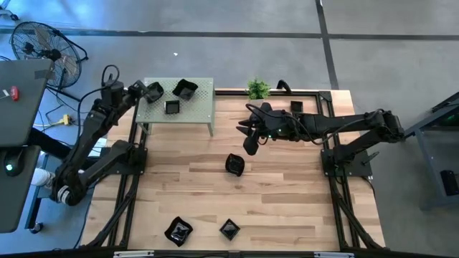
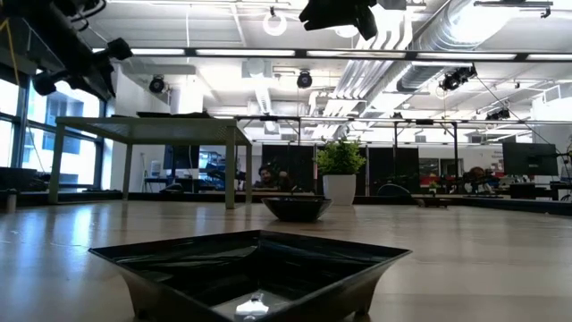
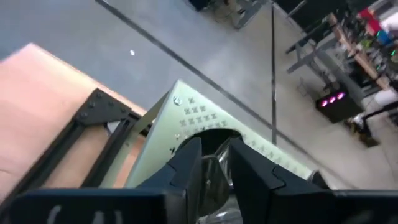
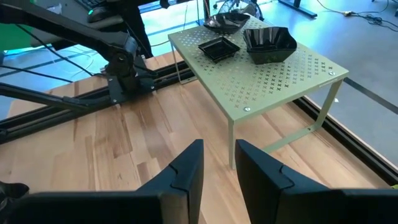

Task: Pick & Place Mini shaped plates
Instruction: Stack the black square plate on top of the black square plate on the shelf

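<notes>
The mini shaped plates are glossy black dishes. Two sit on the small green perforated table: a wavy one and a square one. A third, rounder plate is at that table's far left corner, at my left gripper. More plates lie on the wooden tabletop: one mid-table and two by the near edge. My right gripper hovers open over the middle of the table, holding nothing, above and to the far right of the mid-table plate. My left gripper is closing on the round plate's rim, which shows glossy between the two fingers. The fingers come from the table's left and slant downward. The plate is over the green table's far left corner; whether it rests there or is lifted clear, I cannot tell.
A small green potted plant stands at the far edge, with a small dark object to its right. The green table stands on thin legs. Black frame rails run along the table's sides. Bare wood lies between the plates.
</notes>
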